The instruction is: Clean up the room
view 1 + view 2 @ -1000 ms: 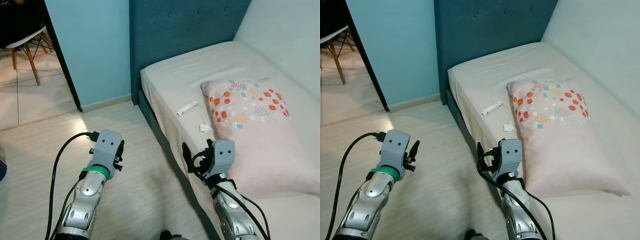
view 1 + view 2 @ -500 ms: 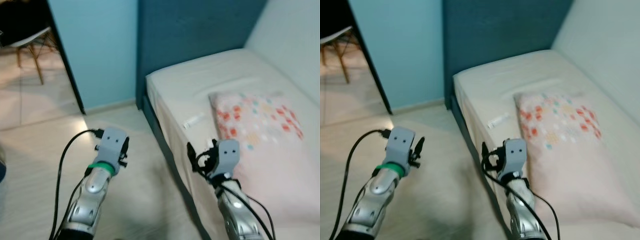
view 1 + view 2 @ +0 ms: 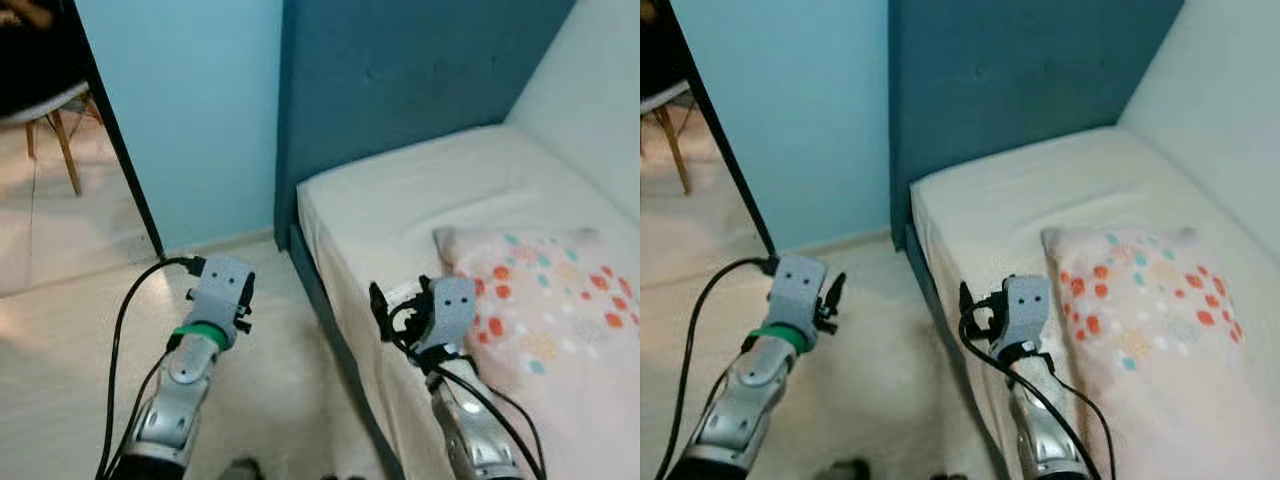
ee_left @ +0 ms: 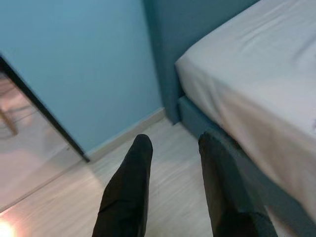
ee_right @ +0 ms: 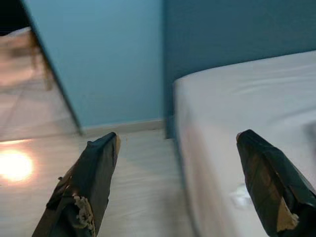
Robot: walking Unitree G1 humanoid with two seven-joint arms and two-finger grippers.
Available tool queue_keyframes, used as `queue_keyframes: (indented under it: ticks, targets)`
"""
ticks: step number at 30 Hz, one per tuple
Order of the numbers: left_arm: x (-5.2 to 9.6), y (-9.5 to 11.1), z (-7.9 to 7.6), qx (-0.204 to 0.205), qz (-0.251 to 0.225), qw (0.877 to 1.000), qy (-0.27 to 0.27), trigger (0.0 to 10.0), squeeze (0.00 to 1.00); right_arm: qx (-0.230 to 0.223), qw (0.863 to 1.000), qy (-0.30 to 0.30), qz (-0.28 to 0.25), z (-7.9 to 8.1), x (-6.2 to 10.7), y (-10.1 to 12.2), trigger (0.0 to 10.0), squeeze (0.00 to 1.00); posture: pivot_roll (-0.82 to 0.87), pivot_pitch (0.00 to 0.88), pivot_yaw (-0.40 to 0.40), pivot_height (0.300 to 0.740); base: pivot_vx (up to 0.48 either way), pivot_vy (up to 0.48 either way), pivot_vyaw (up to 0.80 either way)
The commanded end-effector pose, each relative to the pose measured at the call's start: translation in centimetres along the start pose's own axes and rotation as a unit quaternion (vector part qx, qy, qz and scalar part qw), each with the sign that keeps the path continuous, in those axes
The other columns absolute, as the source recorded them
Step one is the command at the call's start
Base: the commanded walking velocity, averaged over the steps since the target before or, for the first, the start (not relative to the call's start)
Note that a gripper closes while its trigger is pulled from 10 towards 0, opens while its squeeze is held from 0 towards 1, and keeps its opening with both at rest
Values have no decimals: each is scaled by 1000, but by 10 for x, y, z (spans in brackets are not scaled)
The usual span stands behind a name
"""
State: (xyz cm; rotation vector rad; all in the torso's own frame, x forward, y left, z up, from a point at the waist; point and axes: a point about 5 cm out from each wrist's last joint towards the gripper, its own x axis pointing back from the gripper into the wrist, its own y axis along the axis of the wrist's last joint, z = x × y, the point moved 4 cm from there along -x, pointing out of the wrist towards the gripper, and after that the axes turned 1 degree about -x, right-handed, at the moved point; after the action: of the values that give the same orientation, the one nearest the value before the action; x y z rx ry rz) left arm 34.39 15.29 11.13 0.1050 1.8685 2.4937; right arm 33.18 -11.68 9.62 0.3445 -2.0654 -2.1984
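- the left gripper (image 4: 173, 148) is hovering over the pale floor (image 3: 80, 330), off the bed's (image 3: 420, 190) outer side edge, near the corner at its head end; its jaws are standing a little apart and holding nothing.
- the right gripper (image 5: 177, 148) is hanging over the bed's outer side edge, with one finger (image 5: 89, 177) above the floor and the other above the sheet; its jaws are spread wide and empty.
- a pillow (image 3: 545, 310) with coloured spots is lying flat on the bed, inward of the right gripper and well back from the head end.
- a small white scrap (image 5: 242, 197) is lying on the sheet near the bed's outer edge; what it is cannot be told.
- a dark blue headboard (image 3: 400, 70) is standing at the bed's head end, and a light blue wall (image 3: 180, 90) is joining it beside the floor.
- a chair (image 3: 50, 120) is standing beyond the doorway.
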Motion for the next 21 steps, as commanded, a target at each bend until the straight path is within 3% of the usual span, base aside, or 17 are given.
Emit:
queue_keyframes:
  ticks: [1, 8, 21]
  targets:
    - [2, -5, -8, 0, 8, 1000, -11, 10000, 0, -1, 1000, -15, 19, -10, 7, -10, 10000, 0, 68, 134, -30, 740, 319, 0, 0]
    - [3, -9, -24, 5, 20, 997, -68, 10000, 0, -8, 999, -26, 26, -15, 9, -12, 10000, 0, 67, 141, -30, 740, 36, 0, -751]
    - [0, -5, -25, 6, 17, 997, -68, 10000, 0, -11, 999, -28, 26, -15, 8, -11, 10000, 0, 60, 143, -26, 740, 0, 0, -800]
